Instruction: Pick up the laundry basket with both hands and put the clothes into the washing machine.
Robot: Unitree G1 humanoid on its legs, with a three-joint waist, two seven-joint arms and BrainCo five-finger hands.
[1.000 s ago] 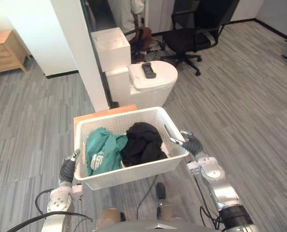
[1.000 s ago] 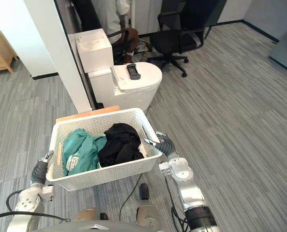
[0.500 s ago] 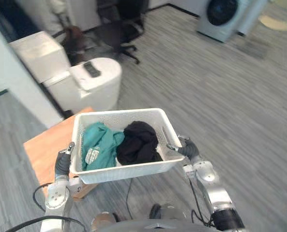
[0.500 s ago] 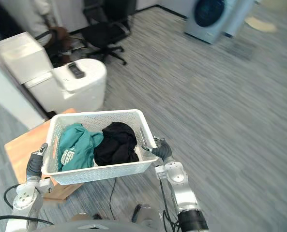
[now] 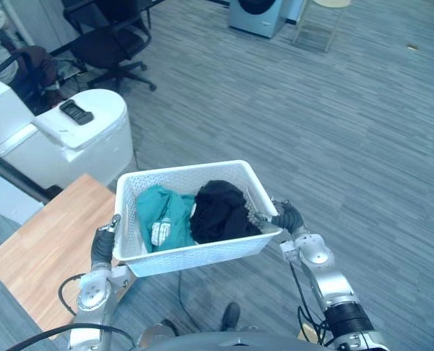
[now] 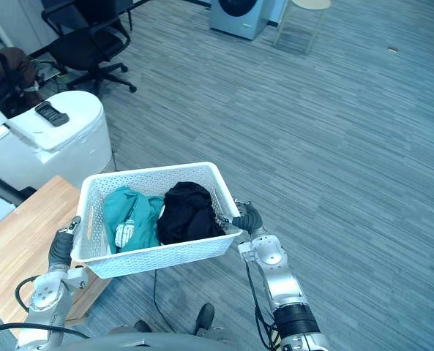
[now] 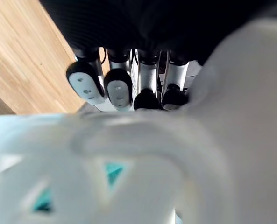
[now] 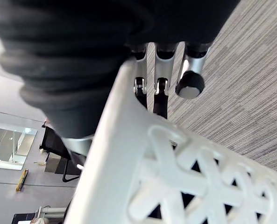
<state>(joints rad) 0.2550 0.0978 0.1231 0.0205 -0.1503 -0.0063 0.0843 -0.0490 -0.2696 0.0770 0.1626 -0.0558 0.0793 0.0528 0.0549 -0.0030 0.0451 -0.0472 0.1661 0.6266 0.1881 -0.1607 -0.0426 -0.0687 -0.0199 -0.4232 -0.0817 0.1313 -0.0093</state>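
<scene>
- Laundry basket (image 5: 202, 254): white, perforated, held clear of the floor in front of the robot. Its left end is above the corner of the wooden table (image 5: 37, 256); the rest is over the floor.
- Contents: teal garment (image 5: 160, 217) on the left, black garment (image 5: 220, 210) on the right, both heaped below the rim. The basket is near level, so judged unlikely to spill.
- Left hand (image 5: 102, 246): clamped on the basket's left end, its fingers (image 7: 118, 92) hooked by the rim.
- Right hand (image 5: 287, 217): clamped on the opposite end, its fingers (image 8: 190, 84) reaching past the rim. Holding at both ends balances the load.
- Washing machine (image 5: 255, 11): far across the floor, well apart from the basket. Judged step: carrying; loading not yet begun.
- Office chair (image 5: 107, 44) and white toilet (image 5: 70, 139) stand to the left of that route.
</scene>
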